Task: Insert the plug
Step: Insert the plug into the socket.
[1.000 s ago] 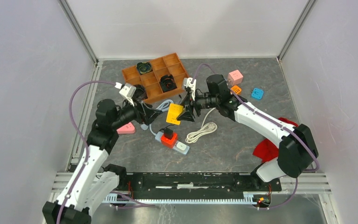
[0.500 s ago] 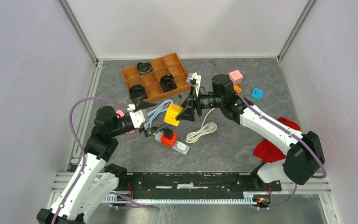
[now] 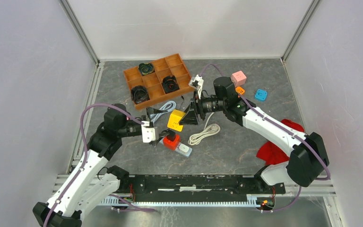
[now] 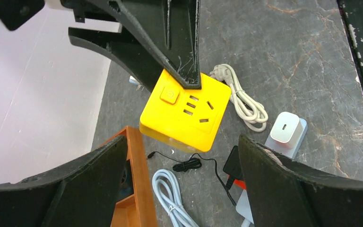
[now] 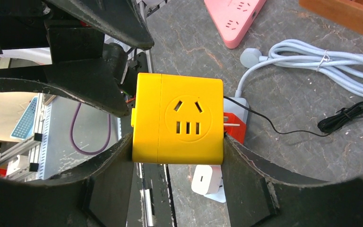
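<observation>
While the right fingers (image 5: 105, 198) clench the yellow cube socket (image 5: 177, 124) in the air over the middle of the bench (image 3: 231, 156), the left fingers (image 4: 75, 189) stand spread and empty. Best to square its prongs (image 5: 231, 124) (out of view) with the slots of the power strip (image 3: 184, 150), then press straight.

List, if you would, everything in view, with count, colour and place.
socket cube: one, yellow, held above table centre
tray: one, orange, far left-centre
coils: three, black, in tray compartments
pink cube, orange cube, blue cube: one each, far right
cloth: one, red, right edge
coiled cable: one, white, centre
bundled cable: one, pale blue, beside tray
thin lead: one, black, centre
triangular strip: one, pink, left
power strip: one, pale, carrying red adapter, white charger
left gripper: black, open
right gripper: black, gripping socket cube
</observation>
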